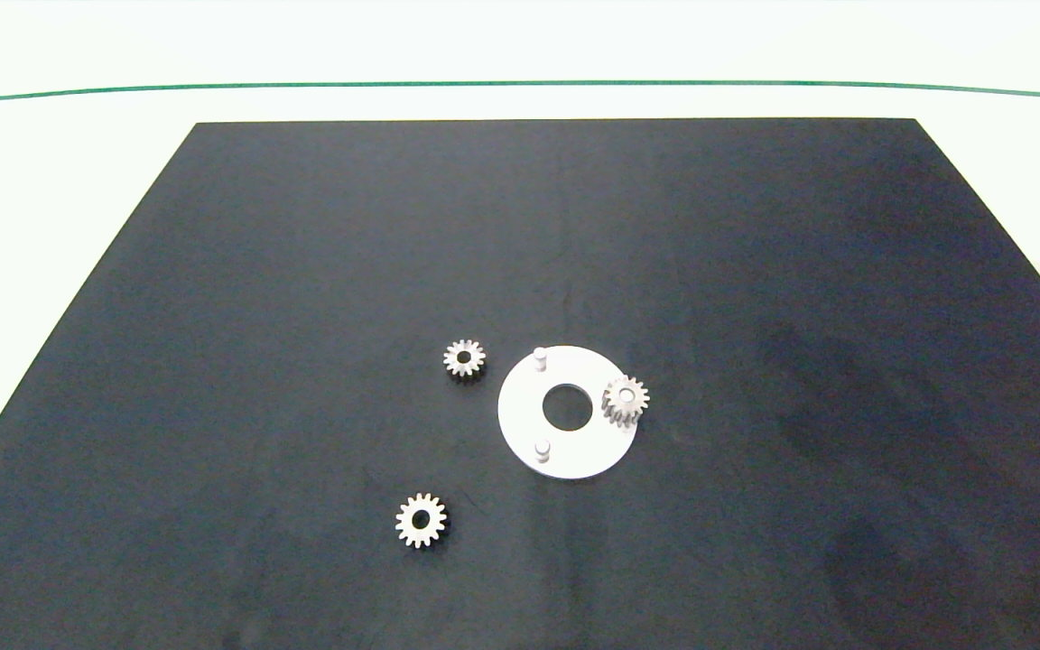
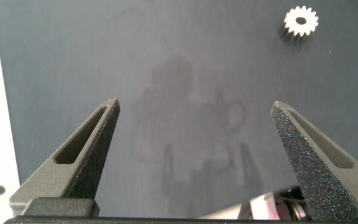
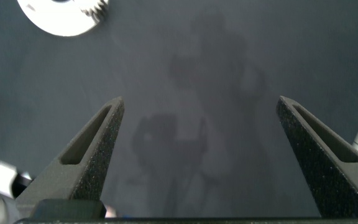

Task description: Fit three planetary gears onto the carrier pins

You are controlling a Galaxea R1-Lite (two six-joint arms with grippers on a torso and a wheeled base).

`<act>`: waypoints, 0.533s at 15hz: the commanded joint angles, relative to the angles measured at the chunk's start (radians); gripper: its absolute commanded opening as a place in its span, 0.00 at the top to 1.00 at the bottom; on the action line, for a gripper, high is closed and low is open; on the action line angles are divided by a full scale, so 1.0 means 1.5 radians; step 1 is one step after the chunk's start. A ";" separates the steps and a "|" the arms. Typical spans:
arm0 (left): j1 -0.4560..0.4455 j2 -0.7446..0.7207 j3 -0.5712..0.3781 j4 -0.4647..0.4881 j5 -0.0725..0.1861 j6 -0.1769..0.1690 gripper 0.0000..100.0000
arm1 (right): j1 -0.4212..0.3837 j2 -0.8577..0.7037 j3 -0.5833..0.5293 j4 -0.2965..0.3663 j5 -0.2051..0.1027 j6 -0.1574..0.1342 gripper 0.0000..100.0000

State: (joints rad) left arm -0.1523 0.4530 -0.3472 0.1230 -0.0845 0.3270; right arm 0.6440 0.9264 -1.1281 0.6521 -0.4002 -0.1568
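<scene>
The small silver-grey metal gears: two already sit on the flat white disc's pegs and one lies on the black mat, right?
Not quite. The head view shows only one silver-grey gear on the white disc; two gears lie on the black mat.

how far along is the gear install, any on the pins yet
Done: one gear sits at the right-hand pin of the white disc, though it looks slightly tilted, so full seating is unclear. In hand: nothing; the left gripper and right gripper are both open over bare mat. Left: two gears lie on the mat, and two pins stand bare.
</scene>
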 commanded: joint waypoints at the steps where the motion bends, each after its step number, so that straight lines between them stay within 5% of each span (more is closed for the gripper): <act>1: -0.117 0.278 -0.004 -0.162 0.008 0.032 0.00 | -0.009 -0.082 0.009 0.013 -0.003 -0.006 0.00; 8: -0.294 0.399 -0.027 -0.164 0.132 0.016 0.00 | -0.009 -0.073 -0.001 0.013 -0.002 -0.007 0.00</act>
State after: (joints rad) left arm -0.5402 1.0000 -0.3843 -0.1206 0.0981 0.3564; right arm 0.6311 0.8130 -1.1289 0.6687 -0.4015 -0.1660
